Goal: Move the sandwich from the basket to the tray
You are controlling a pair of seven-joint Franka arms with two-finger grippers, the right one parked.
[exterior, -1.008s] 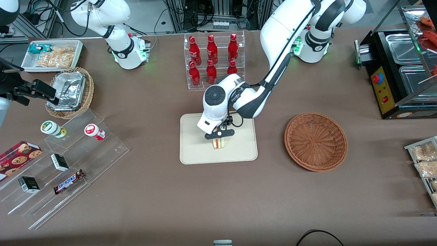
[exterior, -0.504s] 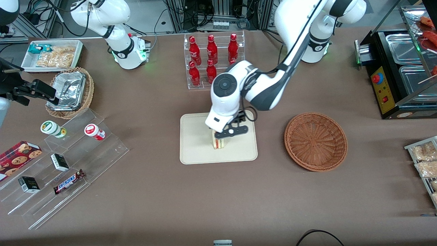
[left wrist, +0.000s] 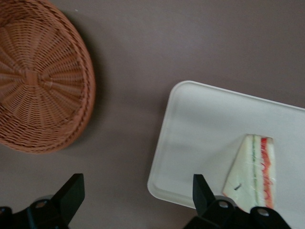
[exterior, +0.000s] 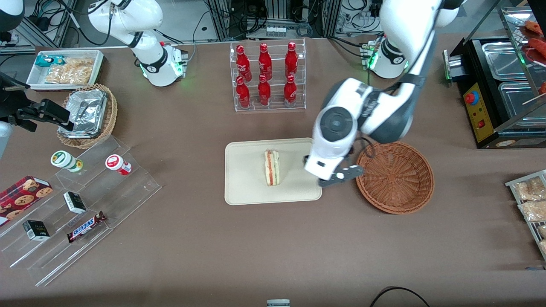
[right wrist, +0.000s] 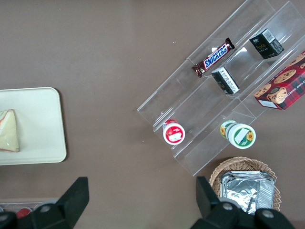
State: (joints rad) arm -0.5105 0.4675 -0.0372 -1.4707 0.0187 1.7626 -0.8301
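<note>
The sandwich (exterior: 272, 167) stands on its edge on the cream tray (exterior: 247, 187), red and green filling showing; it also shows in the left wrist view as sandwich (left wrist: 252, 171) on tray (left wrist: 209, 124). My left gripper (exterior: 339, 177) hovers above the gap between the tray's corner and the reddish-brown basket (exterior: 394, 177), clear of the sandwich. In the wrist view the gripper (left wrist: 136, 188) is open with only tabletop and the tray's corner between its fingers (left wrist: 71, 188). Nothing lies in the basket (left wrist: 38, 81).
A clear rack of red bottles (exterior: 266, 76) stands farther from the camera than the tray. A stepped acrylic display (exterior: 81, 200) with snacks, a tan basket of foil containers (exterior: 87, 115) and a white bin (exterior: 66, 68) lie toward the parked arm's end. A black food warmer (exterior: 499, 89) stands at the working arm's end.
The gripper was closed around the sandwich on the tray; it has let go, lifted and swung toward the basket. The sandwich stays on the tray.
</note>
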